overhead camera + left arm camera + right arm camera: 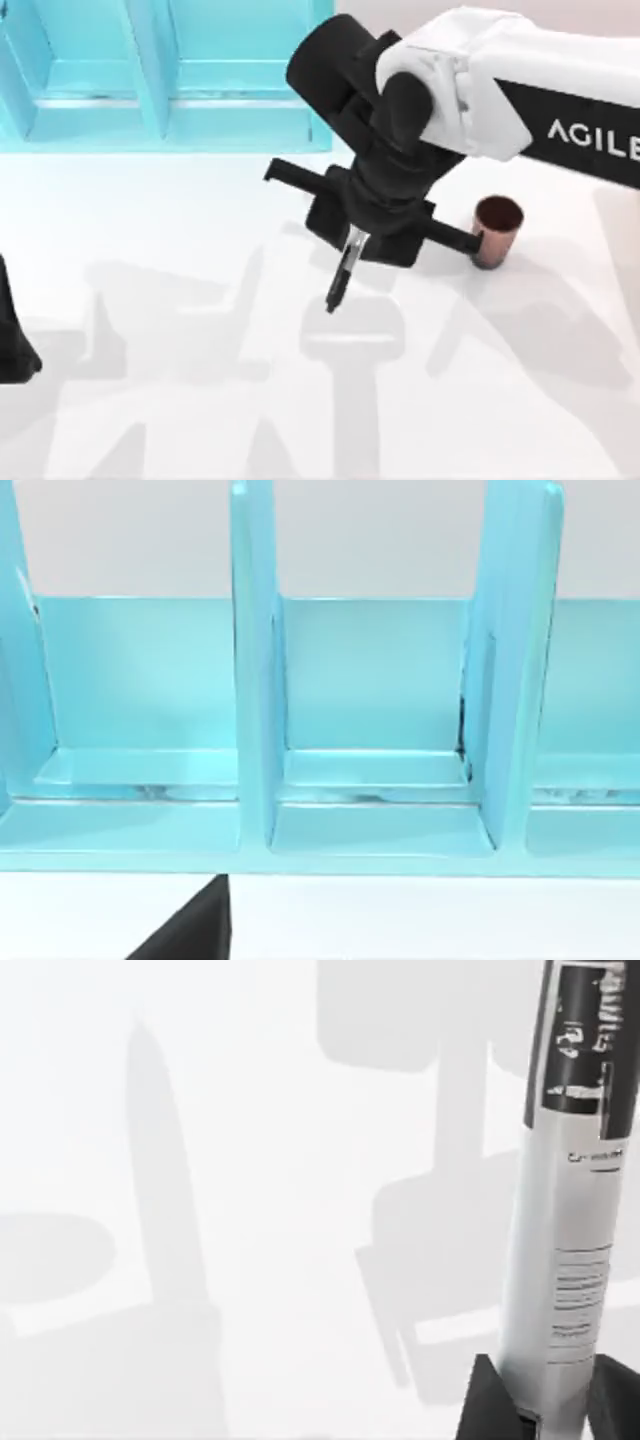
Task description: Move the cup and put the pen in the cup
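Observation:
My right gripper [352,240] hangs over the middle of the table, shut on the pen [341,272], which sticks out below it toward the table's front. In the right wrist view the pen [565,1230] shows its grey printed middle and black end, clamped between the dark fingertips [495,1405]. The reddish-brown cup [496,231] stands upright on the table to the right of this gripper, apart from it. My left arm [12,340] is parked at the table's left edge.
A turquoise divided rack [160,75] stands along the back left; its compartments [370,730] appear in the left wrist view. The white tabletop [200,400] stretches open in front and to the left.

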